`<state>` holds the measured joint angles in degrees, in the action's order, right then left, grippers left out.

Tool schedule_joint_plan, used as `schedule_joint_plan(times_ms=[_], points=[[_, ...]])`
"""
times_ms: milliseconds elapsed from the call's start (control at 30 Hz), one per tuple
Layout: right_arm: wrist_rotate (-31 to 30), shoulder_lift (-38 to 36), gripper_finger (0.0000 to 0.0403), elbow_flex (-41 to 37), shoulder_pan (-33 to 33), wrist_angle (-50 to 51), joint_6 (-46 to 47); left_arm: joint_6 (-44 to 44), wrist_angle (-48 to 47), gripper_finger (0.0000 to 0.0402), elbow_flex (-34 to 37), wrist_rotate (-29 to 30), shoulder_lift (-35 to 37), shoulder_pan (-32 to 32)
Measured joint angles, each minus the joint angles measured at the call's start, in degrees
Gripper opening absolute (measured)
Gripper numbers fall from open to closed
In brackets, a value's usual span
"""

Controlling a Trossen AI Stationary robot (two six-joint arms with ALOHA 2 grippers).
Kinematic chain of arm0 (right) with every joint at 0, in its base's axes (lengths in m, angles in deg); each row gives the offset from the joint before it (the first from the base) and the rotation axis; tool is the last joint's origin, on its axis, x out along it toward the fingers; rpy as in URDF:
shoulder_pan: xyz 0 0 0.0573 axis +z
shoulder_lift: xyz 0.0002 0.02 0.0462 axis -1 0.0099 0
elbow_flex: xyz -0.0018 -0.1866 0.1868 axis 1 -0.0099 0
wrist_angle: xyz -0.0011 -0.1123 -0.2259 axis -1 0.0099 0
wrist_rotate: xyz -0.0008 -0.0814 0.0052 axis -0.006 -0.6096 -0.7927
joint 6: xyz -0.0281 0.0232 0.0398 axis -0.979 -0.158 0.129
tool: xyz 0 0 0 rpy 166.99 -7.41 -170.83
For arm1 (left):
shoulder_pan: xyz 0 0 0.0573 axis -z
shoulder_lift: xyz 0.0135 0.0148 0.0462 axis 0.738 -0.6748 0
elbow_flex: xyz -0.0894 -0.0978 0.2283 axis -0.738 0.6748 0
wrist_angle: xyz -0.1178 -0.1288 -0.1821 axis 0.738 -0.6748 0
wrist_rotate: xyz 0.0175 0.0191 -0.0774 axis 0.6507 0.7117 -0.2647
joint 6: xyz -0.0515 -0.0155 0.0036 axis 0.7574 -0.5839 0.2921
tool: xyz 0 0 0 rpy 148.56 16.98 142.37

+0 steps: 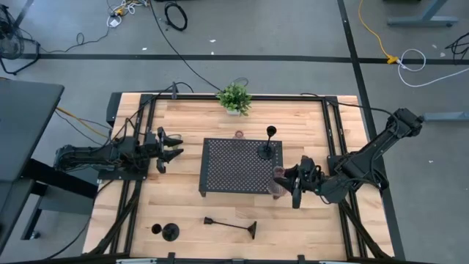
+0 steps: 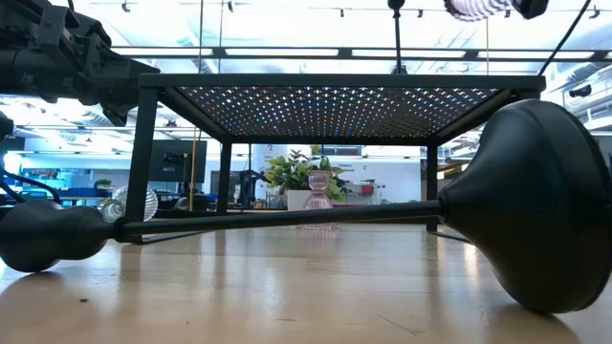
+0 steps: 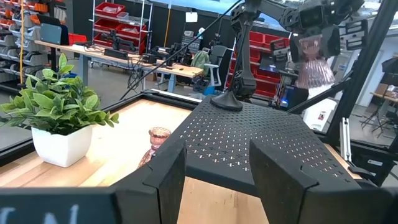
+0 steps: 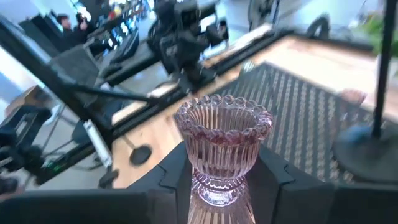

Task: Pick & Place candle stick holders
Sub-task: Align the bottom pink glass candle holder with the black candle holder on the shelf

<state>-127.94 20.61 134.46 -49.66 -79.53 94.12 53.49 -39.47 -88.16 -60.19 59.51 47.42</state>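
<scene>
Pink glass holder [image 4: 222, 146] upright between right tool [image 4: 217, 180] fingers

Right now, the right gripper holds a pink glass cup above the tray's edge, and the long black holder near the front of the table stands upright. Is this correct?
Not quite. The long black holder lies on its side, as the high view shows. The rest is right: the right gripper holds the pink glass cup at the tray's edge.
</scene>
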Motion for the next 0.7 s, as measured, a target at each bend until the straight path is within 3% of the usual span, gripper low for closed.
schedule_joint_plan(times_ms=[333, 700], points=[[-6.2, 6.2, 0.0107, 0.0, 0.5, -10.7, -14.4, -0.3, 0.0, 0.0179, 0.0, 0.0, 0.0, 0.0], [-21.3, 12.3, 0.0107, 0.0, 4.9, -18.9, -22.2, -0.2, 0.0, 0.0179, 0.0, 0.0, 0.0, 0.0]])
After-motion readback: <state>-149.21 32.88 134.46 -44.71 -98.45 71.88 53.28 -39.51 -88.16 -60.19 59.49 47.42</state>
